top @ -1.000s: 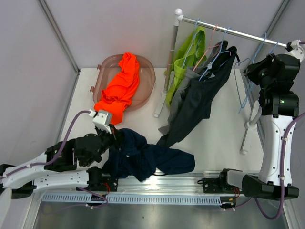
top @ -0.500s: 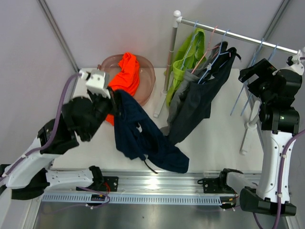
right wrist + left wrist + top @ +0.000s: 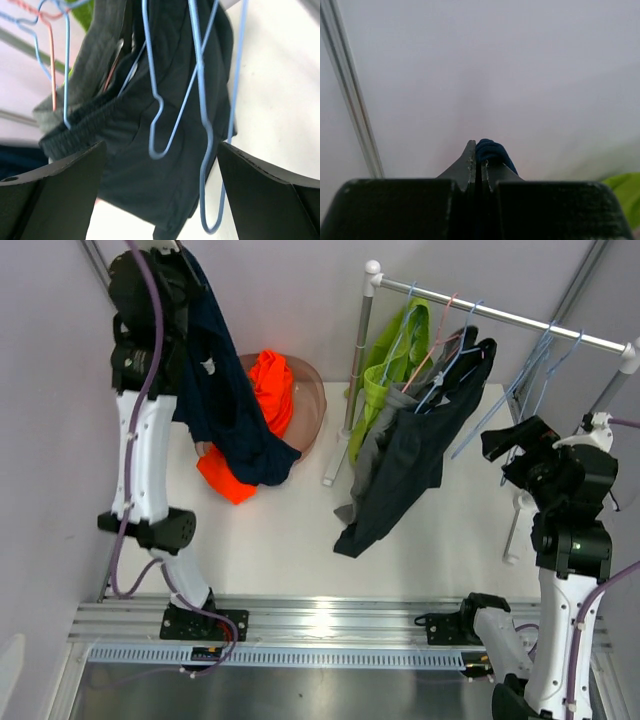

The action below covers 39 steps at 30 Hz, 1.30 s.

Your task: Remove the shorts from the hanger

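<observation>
The left gripper [image 3: 479,151] is raised high at the far left, its jaws pressed together on a fold of the navy shorts [image 3: 225,390], which hang down from it with their lower end over the orange shorts [image 3: 272,390] lying in the brownish basin [image 3: 305,400]; the right gripper [image 3: 161,147] has its jaws spread wide and holds nothing, with empty blue wire hangers [image 3: 202,85] seen between its fingers. The lime green shorts [image 3: 385,365], grey shorts [image 3: 372,450] and dark navy-black shorts [image 3: 415,455] hang on hangers from the rail [image 3: 520,318] of the rack, well apart from the left arm
</observation>
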Available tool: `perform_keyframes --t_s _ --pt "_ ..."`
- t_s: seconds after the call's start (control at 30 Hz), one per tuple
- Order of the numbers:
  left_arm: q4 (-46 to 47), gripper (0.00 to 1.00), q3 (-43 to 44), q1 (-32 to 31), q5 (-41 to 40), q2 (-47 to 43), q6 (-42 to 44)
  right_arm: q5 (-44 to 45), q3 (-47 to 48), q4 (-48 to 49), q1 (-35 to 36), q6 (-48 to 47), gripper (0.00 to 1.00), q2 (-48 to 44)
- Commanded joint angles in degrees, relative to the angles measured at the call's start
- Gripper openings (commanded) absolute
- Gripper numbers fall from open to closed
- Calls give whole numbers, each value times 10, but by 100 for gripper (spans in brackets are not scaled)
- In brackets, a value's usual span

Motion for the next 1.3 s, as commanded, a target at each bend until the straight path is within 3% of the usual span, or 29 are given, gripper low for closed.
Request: perform_keyframes --t_s 0.0,0.07,0.2,0.27,0.33,0.37,0.4,0.43,0.6,0.73,0.77,0.83,0.87,0.93,0.97,1.07,1.27 --pt "33 0 32 35 126 106 -90 -48 -11 26 -2 6 99 -43" --pt "15 0 17 34 159 166 -102 -43 -11 20 -2 0 99 -54" --pt "19 0 -108 23 221 196 -106 -38 -6 19 -1 1 99 -62" --pt "-4 3 -112 17 224 218 -91 -54 -5 34 -1 10 99 -66" --pt "-46 43 -110 8 201 222 -86 -84 1 60 -1 21 99 -70" --pt "-56 94 -111 8 193 219 -89 -98 5 67 -1 22 100 -70" --pt "-70 99 -121 8 187 198 -91 -102 11 73 -1 24 99 -70" --pt "-72 99 -125 8 152 183 -93 -106 13 93 -1 29 99 -69" --pt "-45 99 -265 8 129 25 -98 -125 34 133 0 46 99 -23" --pt "-41 99 -389 6 129 -164 -96 -128 34 195 6 65 98 31" --pt "-31 99 -473 6 131 -197 -95 -128 38 202 10 67 97 45" --pt "-13 99 -534 6 144 -299 -80 -115 48 220 38 60 96 83" --pt "3 99 -619 5 155 -331 -73 -85 53 227 67 45 96 108" --pt "16 99 -671 5 162 -387 -50 -51 67 227 89 27 96 134" --pt "31 99 -738 5 159 -434 -45 -31 71 231 101 22 96 146" --pt "58 99 -819 4 135 -510 -55 -17 90 249 132 15 95 198" --pt "81 99 -886 5 132 -553 -67 23 109 280 155 6 88 254"
